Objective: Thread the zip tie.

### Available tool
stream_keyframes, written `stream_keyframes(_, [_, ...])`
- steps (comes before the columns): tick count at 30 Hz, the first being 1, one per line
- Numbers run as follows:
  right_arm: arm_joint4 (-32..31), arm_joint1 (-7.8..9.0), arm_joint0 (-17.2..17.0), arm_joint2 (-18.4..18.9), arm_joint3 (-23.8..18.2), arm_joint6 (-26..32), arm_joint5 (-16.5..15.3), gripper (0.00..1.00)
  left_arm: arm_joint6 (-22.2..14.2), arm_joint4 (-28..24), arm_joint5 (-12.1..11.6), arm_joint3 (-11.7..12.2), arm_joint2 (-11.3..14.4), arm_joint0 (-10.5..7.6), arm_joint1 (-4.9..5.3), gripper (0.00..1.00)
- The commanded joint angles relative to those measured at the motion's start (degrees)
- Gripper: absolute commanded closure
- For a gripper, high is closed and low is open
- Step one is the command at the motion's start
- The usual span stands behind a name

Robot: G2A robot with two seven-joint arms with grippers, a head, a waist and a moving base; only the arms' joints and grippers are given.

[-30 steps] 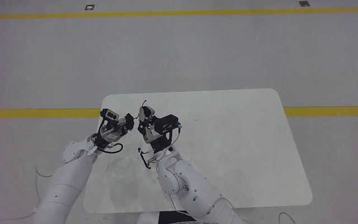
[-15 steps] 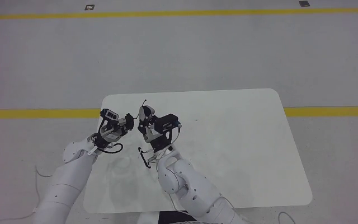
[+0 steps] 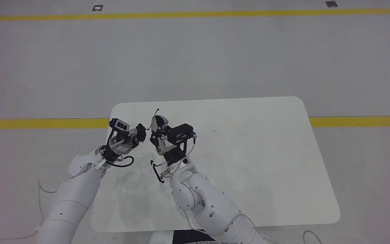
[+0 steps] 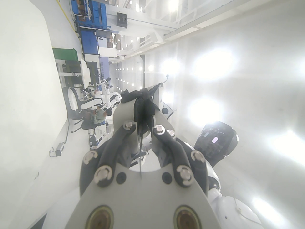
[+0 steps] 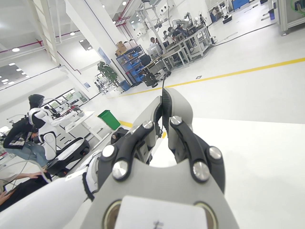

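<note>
We hold the zip tie (image 3: 158, 171) in the air above the table (image 3: 262, 152), with our left gripper (image 4: 143, 101) and right gripper (image 5: 164, 98) close together and each pinched on it. If the thin tail bends or slips, it will likely miss the slot.

The white, rounded-corner tabletop (image 3: 262, 158) spans the frame's lower middle; a tiny dark speck (image 3: 213, 129) lies near its upper centre.
</note>
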Motion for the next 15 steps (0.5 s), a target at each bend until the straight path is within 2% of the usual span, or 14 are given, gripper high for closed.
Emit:
stream_keyframes(1, [0.0,-0.02,0.0,0.0,0.1,0.2,-0.1,1.0,0.0,0.0,0.0,0.0,0.0,0.0,0.0,1.0])
stream_keyframes(15, [1.0,-0.2,0.4,-0.2,0.6,0.7,-0.1,1.0,0.0,0.0,0.0,0.0,0.0,0.0,0.0,1.0])
